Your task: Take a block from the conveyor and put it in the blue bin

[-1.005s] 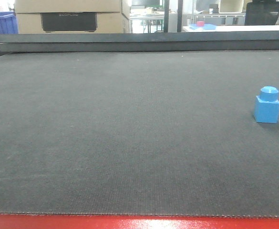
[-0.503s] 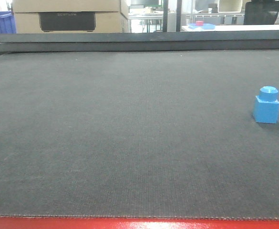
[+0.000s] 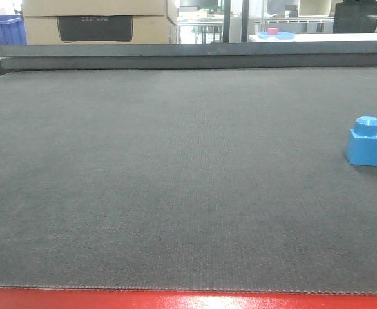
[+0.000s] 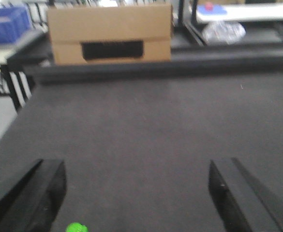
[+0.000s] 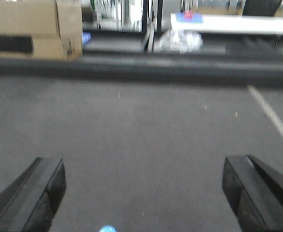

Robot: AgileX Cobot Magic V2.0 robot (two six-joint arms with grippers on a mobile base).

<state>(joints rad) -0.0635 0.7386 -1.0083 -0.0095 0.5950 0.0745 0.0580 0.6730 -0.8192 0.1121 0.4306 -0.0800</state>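
We see the block [image 3: 364, 141] upright, stud on top, standing free on the conveyor [image 3: 175, 180]. In the front view it sits far to the right, approx mid-depth of the belt. The red frame [image 3: 175, 301] runs along the belt's near edge. In the right wrist view a small blue bit [image 5: 107, 229] peeks in at the bottom edge, left of centre between the fingers. It's too cut off & blurred to say whether it's the block. The right end effector [image 5: 141, 198] is spread wide, both dark fingers low over the belt, holding nothing. The left end effector [image 4: 136, 198] is likewise wide apart w/ nothing gripped. A small green spot [image 4: 76, 227] sits at the bottom edge by the finger on the picture's left. Beyond the belt's far edge stands a cardboard box [image 3: 95, 22] w/ a dark handle slot. The blue bin [image 3: 1, 29] is just left of it, well apart from the block. Bkgd: a white desk [image 5: 238, 23] w/ a red & blue item [image 5: 187, 16] on it.
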